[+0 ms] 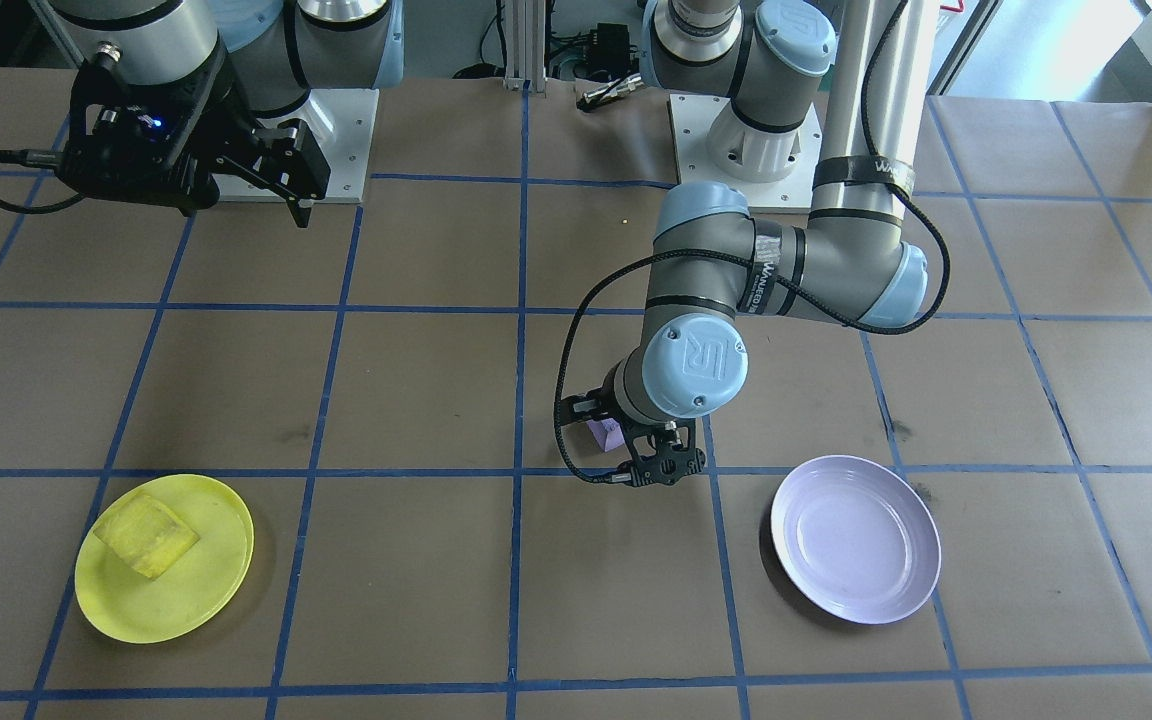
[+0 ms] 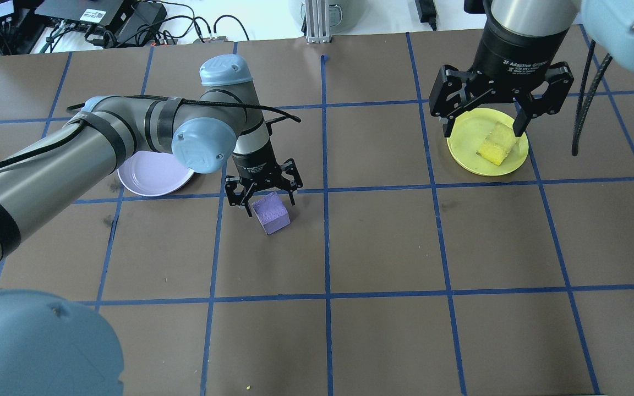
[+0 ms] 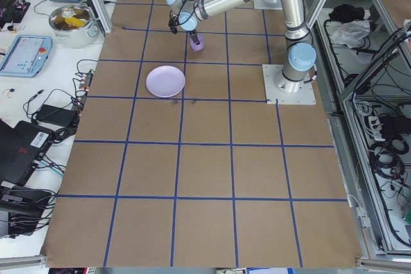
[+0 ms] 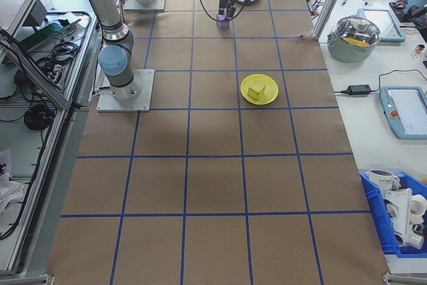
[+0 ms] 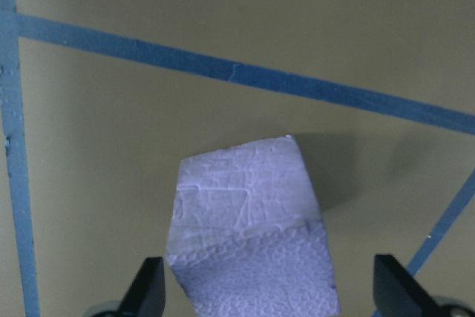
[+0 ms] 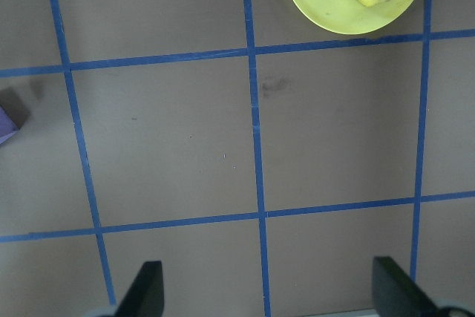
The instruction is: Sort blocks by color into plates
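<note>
The table [image 2: 383, 242] carries both plates well apart. The lavender plate [image 2: 152, 175] holds nothing; the yellow plate [image 2: 487, 144] holds the yellow block [image 2: 496, 144], lying tilted in its middle. The right tool [image 2: 485, 124] hangs high over bare table, fingers spread wide, holding nothing. The left tool [image 2: 263, 193] is low over the purple block [image 2: 271, 213], its fingers [image 5: 148, 287] apart on either side of the cube; whether they touch it cannot be told. The purple block rests on the table just beside a tape line, near the lavender plate, turned corner-on to the grid.
</note>
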Robot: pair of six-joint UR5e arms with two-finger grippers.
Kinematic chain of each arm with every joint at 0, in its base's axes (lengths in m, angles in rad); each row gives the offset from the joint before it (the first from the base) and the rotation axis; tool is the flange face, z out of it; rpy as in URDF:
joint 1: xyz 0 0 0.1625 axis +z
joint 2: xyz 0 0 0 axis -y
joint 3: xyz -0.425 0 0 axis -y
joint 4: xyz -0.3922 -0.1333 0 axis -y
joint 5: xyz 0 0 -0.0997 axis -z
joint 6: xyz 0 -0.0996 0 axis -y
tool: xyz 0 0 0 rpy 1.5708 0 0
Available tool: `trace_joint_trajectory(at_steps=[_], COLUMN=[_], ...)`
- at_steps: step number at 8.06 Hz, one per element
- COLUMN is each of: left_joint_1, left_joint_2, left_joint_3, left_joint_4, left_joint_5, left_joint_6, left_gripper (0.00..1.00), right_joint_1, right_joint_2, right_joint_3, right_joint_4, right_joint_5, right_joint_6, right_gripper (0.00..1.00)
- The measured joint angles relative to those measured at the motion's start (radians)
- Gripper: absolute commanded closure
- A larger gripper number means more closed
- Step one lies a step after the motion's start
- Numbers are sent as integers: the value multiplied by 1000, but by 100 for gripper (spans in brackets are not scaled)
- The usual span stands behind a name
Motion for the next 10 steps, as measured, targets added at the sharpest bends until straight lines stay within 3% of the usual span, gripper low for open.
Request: trace_joint_trajectory(at_steps=[2, 3, 5, 6, 10], left_joint_1=[-2, -3, -1, -1, 5], left_joint_2=[-8, -11, -22, -27, -1], left_joint_3=[-6, -7, -6, -6, 7], left_joint_4=[0, -1, 1, 2, -14], left_joint_5=[3, 4, 3, 2, 2], left_joint_6=[4, 4, 2, 4, 5], left_gripper=[0, 22, 86, 100, 100], right_joint_1=[0, 0, 0, 0, 0], right_joint_2=[-1, -1, -2, -2, -2], right_joint_3=[2, 2, 3, 3, 3], right_joint_4=[0, 0, 0, 0, -1], right_joint_5=[0, 0, -1, -1, -1], right_joint_6=[-2, -2, -1, -2, -3], right_gripper=[0, 0, 0, 0, 0])
